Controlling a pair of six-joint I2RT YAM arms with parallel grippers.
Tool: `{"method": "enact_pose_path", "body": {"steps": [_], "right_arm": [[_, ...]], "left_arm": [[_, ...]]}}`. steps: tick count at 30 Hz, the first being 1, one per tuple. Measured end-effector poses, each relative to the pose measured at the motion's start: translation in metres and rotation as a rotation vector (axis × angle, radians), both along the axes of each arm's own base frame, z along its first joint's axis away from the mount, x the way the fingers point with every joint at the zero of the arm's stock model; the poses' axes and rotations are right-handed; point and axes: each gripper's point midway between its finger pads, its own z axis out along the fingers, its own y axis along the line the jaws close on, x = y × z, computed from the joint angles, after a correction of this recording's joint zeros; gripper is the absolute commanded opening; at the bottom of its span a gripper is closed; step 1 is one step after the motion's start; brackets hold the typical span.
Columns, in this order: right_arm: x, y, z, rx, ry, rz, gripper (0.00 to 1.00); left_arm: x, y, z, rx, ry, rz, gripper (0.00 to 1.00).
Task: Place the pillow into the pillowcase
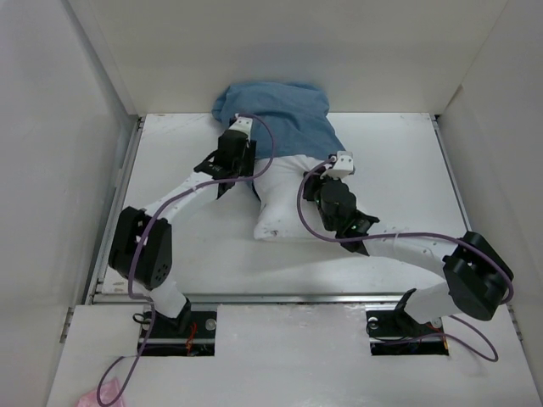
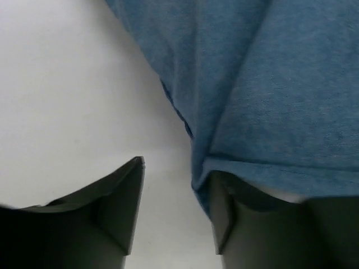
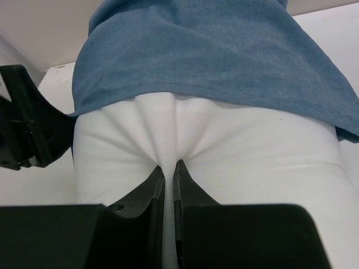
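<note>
The white pillow (image 1: 278, 203) lies mid-table, its far part inside the blue pillowcase (image 1: 280, 114). In the right wrist view the pillowcase (image 3: 207, 50) covers the pillow (image 3: 252, 151) beyond the fingers. My right gripper (image 1: 316, 188) is shut on a pinched fold of the pillow's near right part (image 3: 169, 165). My left gripper (image 1: 240, 170) is at the pillowcase's left hem. It is open (image 2: 178, 171), with bare table between the jaws. The blue hem (image 2: 269, 174) drapes over its right finger (image 2: 224, 224); its left finger (image 2: 120, 207) stands apart on the table side.
White walls close in the table (image 1: 399, 170) at the back and both sides. The pillowcase's far end bunches against the back wall (image 1: 288, 51). In the right wrist view the left arm (image 3: 28, 117) is at the left edge, close to the pillow.
</note>
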Motion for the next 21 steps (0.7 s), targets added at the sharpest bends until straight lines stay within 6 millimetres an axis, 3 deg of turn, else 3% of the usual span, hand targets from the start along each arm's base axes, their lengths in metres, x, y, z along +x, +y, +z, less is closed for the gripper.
{"method": "enact_pose_path", "body": {"steps": [2,3,8,11,16,19,21], "right_arm": [[0.0,0.0,0.0,-0.008,0.002,0.0,0.0],[0.0,0.0,0.001,-0.011,0.002,0.001,0.0],[0.002,0.002,0.001,-0.008,0.002,-0.001,0.0],[0.006,0.007,0.005,0.038,-0.021,-0.002,0.0],[0.025,0.016,0.02,0.179,-0.143,-0.055,0.0],[0.04,0.017,0.033,0.246,-0.216,-0.122,0.0],[0.049,0.021,0.049,0.283,-0.26,-0.15,0.0]], "left_arm": [[0.005,-0.007,-0.007,0.0,0.019,-0.036,0.05],[0.009,-0.013,-0.008,-0.01,0.022,-0.051,0.0],[0.005,-0.035,0.008,-0.048,-0.004,-0.136,0.0],[-0.01,-0.048,0.037,-0.09,-0.055,-0.168,0.0],[-0.077,-0.08,0.116,-0.233,-0.19,-0.284,0.0],[-0.111,-0.086,0.138,-0.316,-0.213,-0.3,0.0],[-0.131,-0.092,0.137,-0.35,-0.197,-0.302,0.0]]}}
